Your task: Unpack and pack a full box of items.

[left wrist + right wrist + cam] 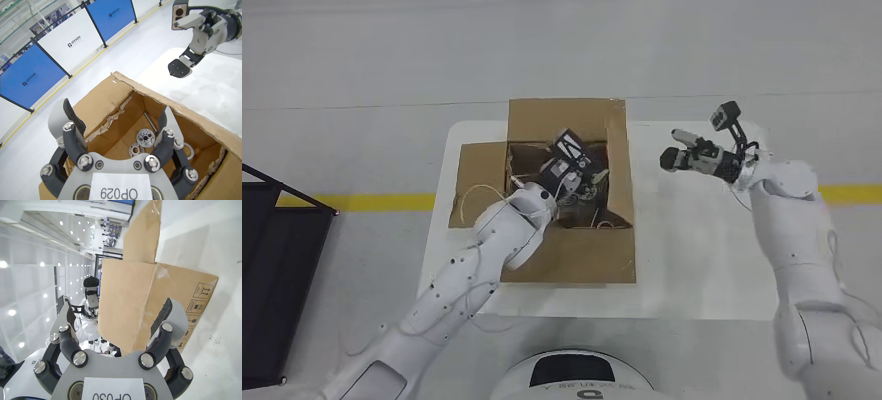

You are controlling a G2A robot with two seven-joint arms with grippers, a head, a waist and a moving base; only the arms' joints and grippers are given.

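Note:
An open cardboard box point(572, 255) stands on the white table point(702, 250), its flaps spread outward. My left gripper point(577, 172) is open above the box, holding nothing point(116, 108). Below it on the box floor lie a perforated metal disc point(144, 137), a flanged ring point(135, 149), a flat washer point(189, 150) and a thin rod point(150, 121). My right gripper point(674, 147) is open and empty above the table, just right of the box; it faces the box's outer wall point(128, 298), fingers apart point(117, 304). It also shows beyond the box in the left wrist view point(177, 46).
The table right of the box is bare white surface point(692, 220). A black rack point(262, 270) stands on the floor to the left. Blue and white partition panels point(56, 49) line the floor behind the table.

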